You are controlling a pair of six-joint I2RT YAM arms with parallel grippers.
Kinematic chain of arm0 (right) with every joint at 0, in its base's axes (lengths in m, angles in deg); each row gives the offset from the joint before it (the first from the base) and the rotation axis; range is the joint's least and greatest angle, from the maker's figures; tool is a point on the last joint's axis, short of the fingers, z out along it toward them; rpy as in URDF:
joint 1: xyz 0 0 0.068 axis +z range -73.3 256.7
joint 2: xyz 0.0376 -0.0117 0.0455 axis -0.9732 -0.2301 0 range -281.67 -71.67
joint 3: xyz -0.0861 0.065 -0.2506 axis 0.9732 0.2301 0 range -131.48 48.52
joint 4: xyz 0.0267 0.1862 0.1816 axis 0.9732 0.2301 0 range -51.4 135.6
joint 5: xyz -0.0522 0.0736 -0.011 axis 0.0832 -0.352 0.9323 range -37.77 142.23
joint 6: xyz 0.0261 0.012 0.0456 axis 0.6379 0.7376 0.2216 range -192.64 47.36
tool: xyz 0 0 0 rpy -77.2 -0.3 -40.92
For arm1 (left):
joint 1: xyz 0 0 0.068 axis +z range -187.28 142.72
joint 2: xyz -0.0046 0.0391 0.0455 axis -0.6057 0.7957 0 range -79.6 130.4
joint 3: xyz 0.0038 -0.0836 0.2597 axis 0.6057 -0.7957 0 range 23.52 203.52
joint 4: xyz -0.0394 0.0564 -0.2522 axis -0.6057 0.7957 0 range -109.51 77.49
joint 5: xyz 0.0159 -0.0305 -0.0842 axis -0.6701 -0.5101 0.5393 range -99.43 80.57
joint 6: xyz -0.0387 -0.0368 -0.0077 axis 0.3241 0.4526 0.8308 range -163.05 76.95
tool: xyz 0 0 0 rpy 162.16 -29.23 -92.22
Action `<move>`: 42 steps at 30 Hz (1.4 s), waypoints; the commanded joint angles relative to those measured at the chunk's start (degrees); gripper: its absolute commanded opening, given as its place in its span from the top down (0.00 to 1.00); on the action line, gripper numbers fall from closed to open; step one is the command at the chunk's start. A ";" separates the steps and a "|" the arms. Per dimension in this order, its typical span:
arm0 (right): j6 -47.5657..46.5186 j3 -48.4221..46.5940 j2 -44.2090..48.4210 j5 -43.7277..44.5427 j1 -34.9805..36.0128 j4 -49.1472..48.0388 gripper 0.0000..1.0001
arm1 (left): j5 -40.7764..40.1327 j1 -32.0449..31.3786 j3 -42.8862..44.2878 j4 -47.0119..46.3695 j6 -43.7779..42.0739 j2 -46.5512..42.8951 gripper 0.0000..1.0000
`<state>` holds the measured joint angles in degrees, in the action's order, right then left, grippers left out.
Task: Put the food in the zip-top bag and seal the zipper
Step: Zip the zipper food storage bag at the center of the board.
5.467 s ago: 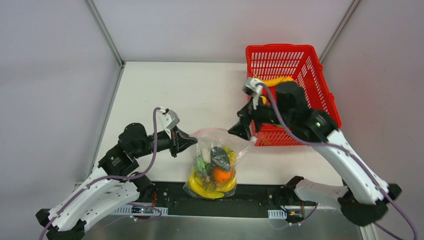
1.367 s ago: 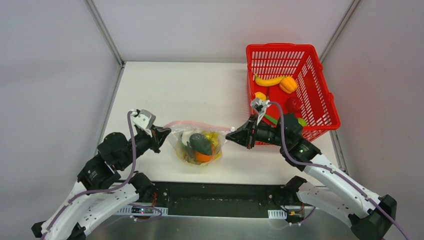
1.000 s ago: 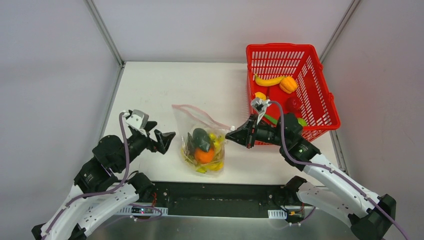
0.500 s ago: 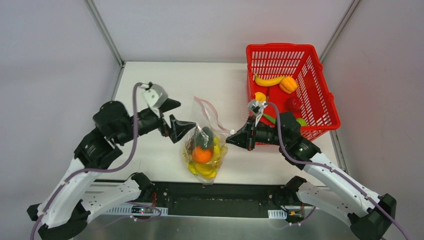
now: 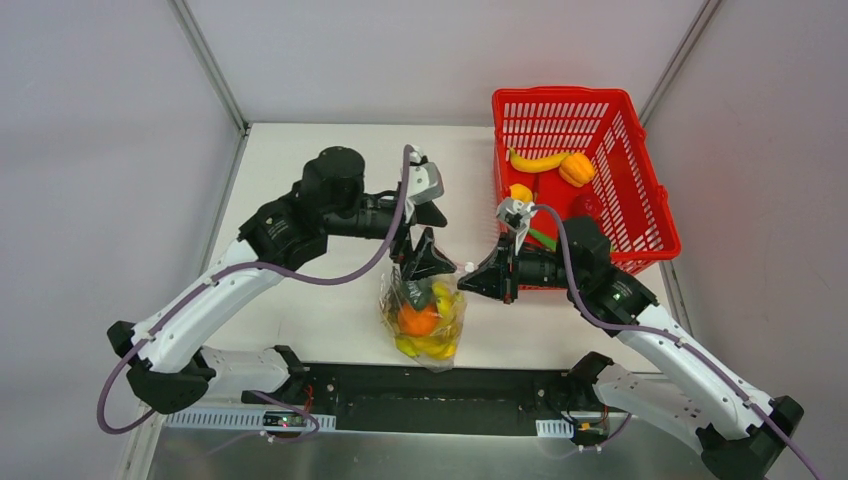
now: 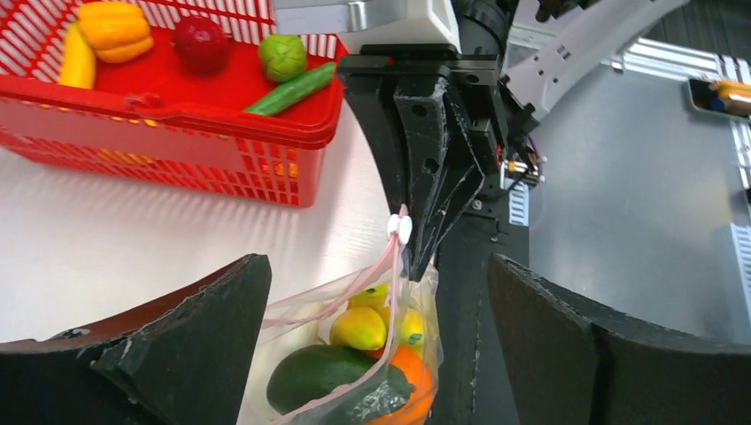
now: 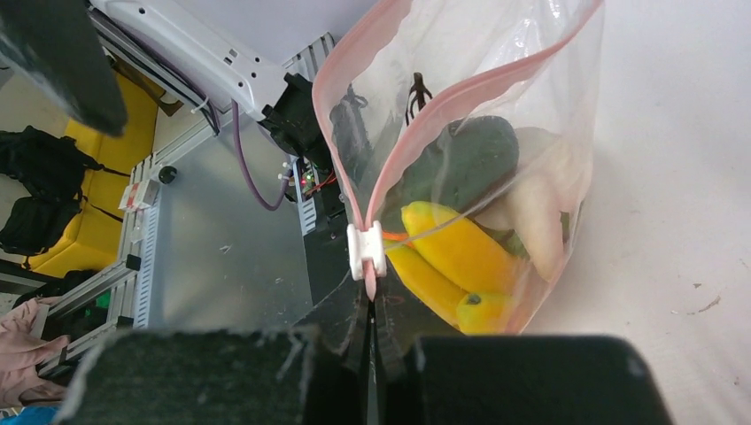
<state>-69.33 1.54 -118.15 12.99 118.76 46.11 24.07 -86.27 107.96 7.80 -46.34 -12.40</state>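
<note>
My left gripper (image 6: 376,263) is wide open around the top of the clear dotted plastic bag (image 5: 455,312), holding nothing. The bag, with toy food (image 5: 418,320) inside, is near the front edge of the white tabletop (image 5: 330,170). My right gripper (image 5: 476,281) pinches the end of its pink zipper strip (image 7: 341,133), just beside the red plastic lattice basket (image 5: 560,100).

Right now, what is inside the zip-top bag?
The zip-top bag holds yellow bananas, an orange, a dark green avocado-like piece and a pale piece. Anything beneath them is hidden.
</note>
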 commanded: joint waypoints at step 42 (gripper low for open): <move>-1.55 -3.33 2.65 2.79 -0.21 -0.92 1.00 | 11.93 -2.73 1.71 -1.63 -1.15 10.88 0.92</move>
<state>-70.42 0.84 -116.99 15.59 118.76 48.86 34.12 -88.37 108.12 6.95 -47.04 -1.50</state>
